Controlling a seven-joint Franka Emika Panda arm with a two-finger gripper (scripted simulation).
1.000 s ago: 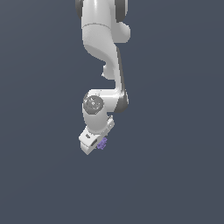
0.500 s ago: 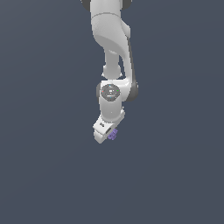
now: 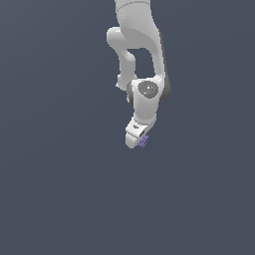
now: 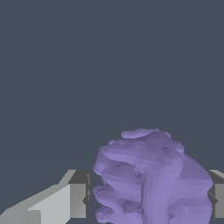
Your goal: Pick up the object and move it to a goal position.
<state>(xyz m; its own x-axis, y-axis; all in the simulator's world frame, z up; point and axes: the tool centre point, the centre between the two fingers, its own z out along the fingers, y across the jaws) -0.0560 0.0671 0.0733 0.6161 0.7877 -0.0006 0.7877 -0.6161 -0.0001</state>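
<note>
Our gripper (image 3: 141,141) is squeezed shut on the lump (image 4: 151,179), which sits between the two fingers (image 4: 76,199) at the tip of the arm (image 3: 144,94). The lump is tiny, so we think it is very light. It looks hard and bumpy. We think the bumps help us hold it, and that squeezing it across its fat middle works best.

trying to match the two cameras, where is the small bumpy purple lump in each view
Exterior view: the small bumpy purple lump sits a little below and to the right of the picture's middle, at the tip of the white robot gripper, far smaller than it.
Wrist view: the lump fills the lower middle of the frame, between the grey fingers.
Shared landmark: the gripper, closed on the lump in both.
</note>
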